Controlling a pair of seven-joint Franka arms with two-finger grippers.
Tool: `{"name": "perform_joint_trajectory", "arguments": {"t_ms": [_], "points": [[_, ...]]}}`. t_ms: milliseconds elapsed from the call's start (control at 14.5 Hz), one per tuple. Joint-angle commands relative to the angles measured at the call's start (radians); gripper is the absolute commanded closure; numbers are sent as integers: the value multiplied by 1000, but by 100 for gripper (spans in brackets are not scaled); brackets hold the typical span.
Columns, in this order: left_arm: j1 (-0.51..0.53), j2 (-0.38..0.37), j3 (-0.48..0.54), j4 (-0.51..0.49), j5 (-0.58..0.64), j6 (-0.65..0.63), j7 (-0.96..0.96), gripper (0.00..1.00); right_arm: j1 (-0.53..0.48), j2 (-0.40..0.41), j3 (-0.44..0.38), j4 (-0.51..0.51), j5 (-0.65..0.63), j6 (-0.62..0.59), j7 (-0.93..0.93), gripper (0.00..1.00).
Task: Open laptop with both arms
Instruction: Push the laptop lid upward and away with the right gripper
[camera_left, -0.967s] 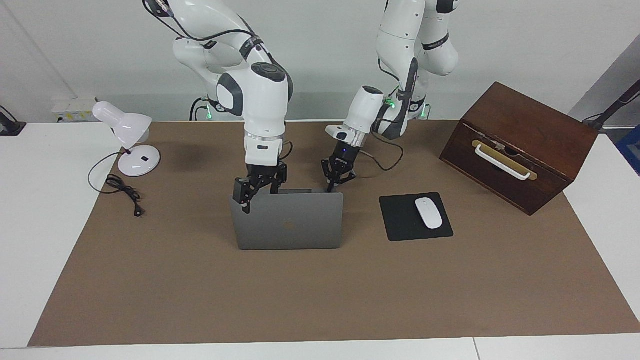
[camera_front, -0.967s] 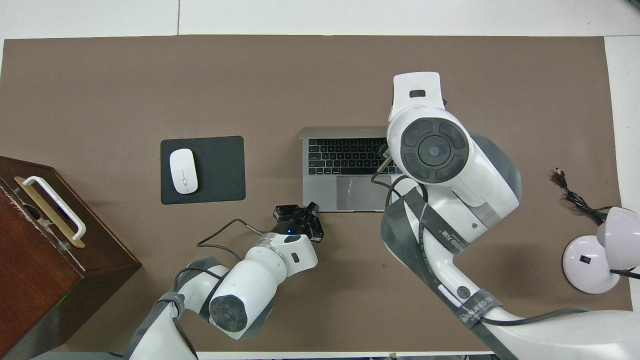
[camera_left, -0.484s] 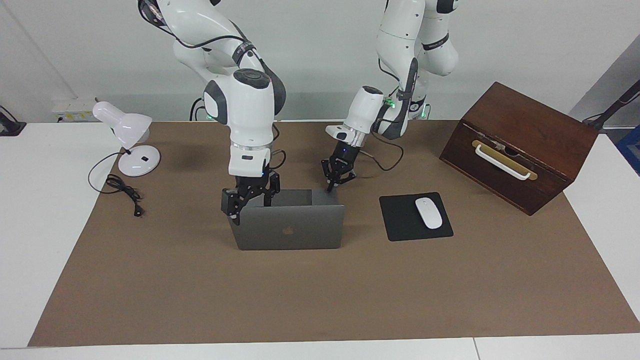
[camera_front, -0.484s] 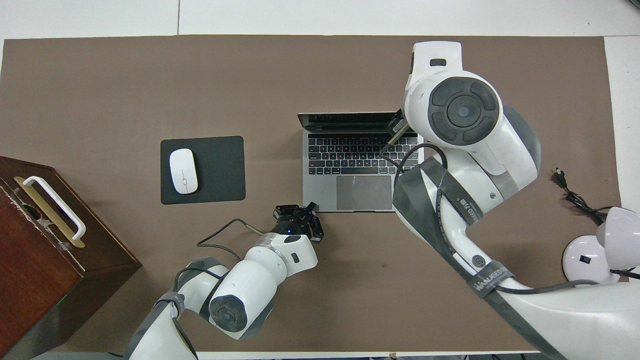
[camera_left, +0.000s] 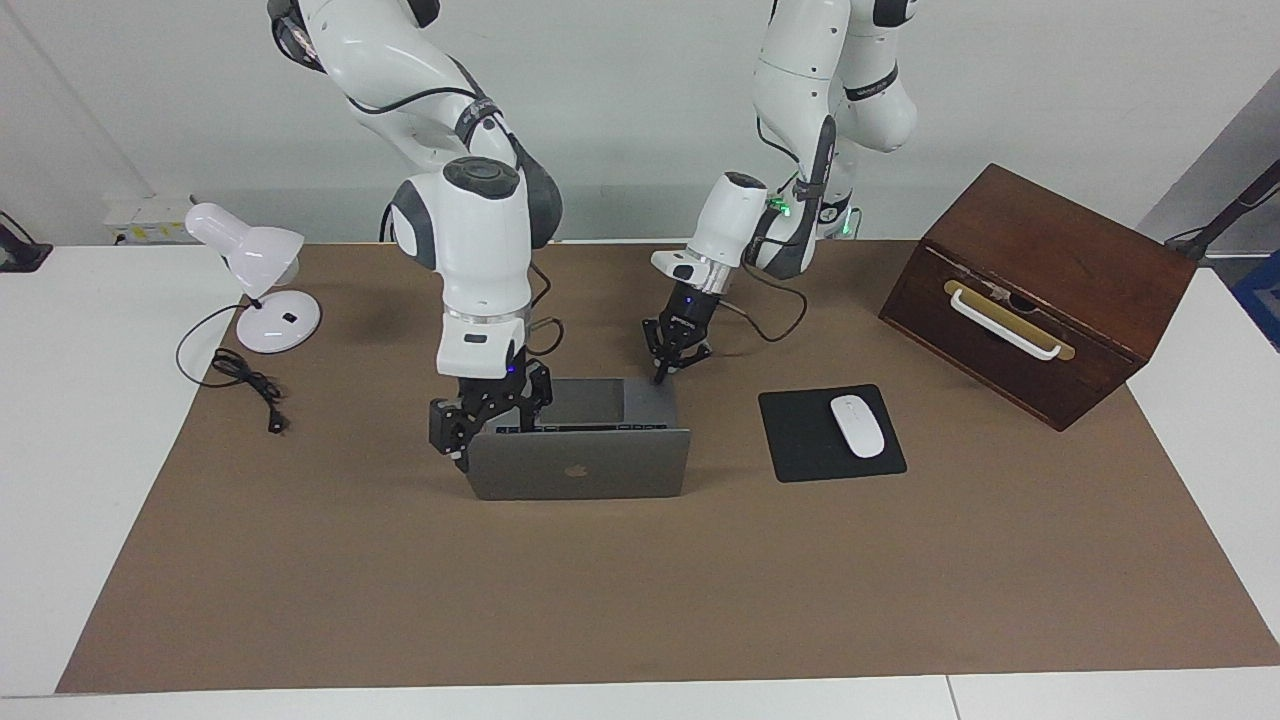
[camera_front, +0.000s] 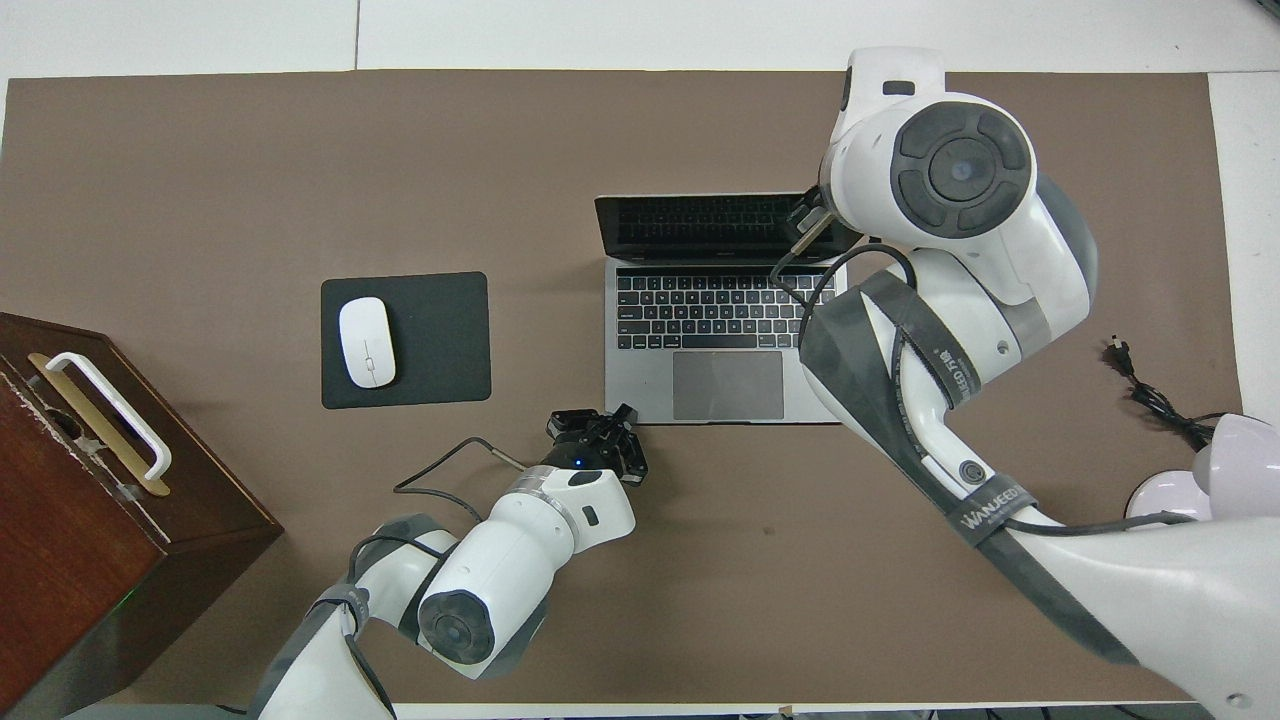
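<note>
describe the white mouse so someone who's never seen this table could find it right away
Start at the dark wooden box at the left arm's end of the brown mat. Between it and the open laptop lies a black mouse pad. The mouse is the small white oval on that pad, the only white thing lying on black.

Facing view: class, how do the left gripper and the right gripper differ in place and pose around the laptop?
1. The left gripper is low at the laptop's deck corner nearest the robots; the right gripper is at the open lid's top corner, toward the right arm's end of the table.
2. The left gripper slants down from its wrist; the right gripper points almost straight down.
Both are small, black and at the laptop.
</note>
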Motion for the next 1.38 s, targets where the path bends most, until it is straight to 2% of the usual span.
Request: {"name": "perform_joint_trajectory", "arguments": {"t_ms": [0,138,276,415,622,829,1105,1313], "points": [[17,64,8,17,15,14,15,100,-16,33,14,50,20,-19,-40,0],[17,64,7,17,15,14,15,100,-11,29,17,52,43,-56,-35,0],[17,64,7,17,15,14,16,100,-8,16,17,60,124,-88,-31,0],[17,64,7,17,15,14,16,100,-10,1,17,93,176,-165,-29,0],[19,64,7,17,15,14,16,100,-10,-37,20,93,190,-263,-29,0],[29,62,7,18,3,14,15,100,-5,-88,5,93,290,-337,-12,0],[31,23,8,28,3,12,-44,100,-7,-172,-55,84,365,-493,68,0],[57,-34,7,26,1,-38,-48,100,0,-237,-160,64,457,-585,74,0]]}}
